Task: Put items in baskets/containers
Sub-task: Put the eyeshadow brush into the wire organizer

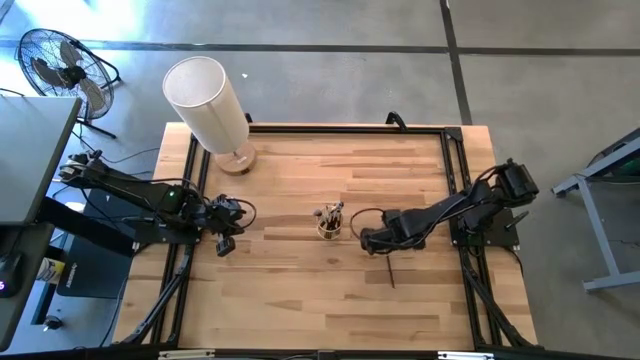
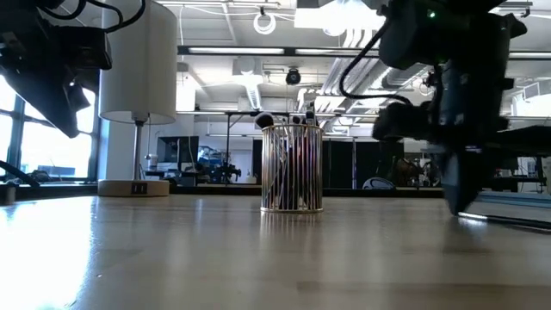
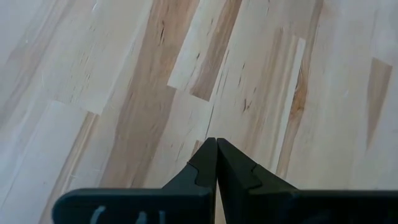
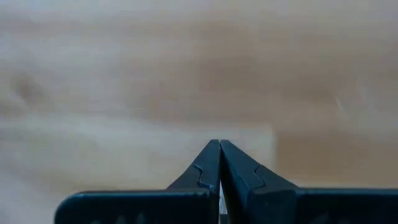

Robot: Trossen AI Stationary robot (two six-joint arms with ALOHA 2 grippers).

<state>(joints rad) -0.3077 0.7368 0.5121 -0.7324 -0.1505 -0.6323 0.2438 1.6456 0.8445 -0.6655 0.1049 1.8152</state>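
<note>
- Brushes (image 1: 330,213) stand bunched upright in the cup (image 1: 329,228) near the middle of the tabletop (image 1: 300,290); in the low view I see dark handles and a few rounded tips above the rim.
- One more brush (image 1: 388,270) is to the right of the cup, pinched in my right hand (image 1: 368,241).
- My right hand sits low over the tabletop, close to the cup; its fingers (image 4: 211,163) are pressed together, holding that brush.
- My left hand (image 1: 226,246) waits at the left edge, well apart from the cup, fingers (image 3: 208,163) closed and empty.
- I note a white lamp (image 1: 208,105) at the far left corner.
</note>
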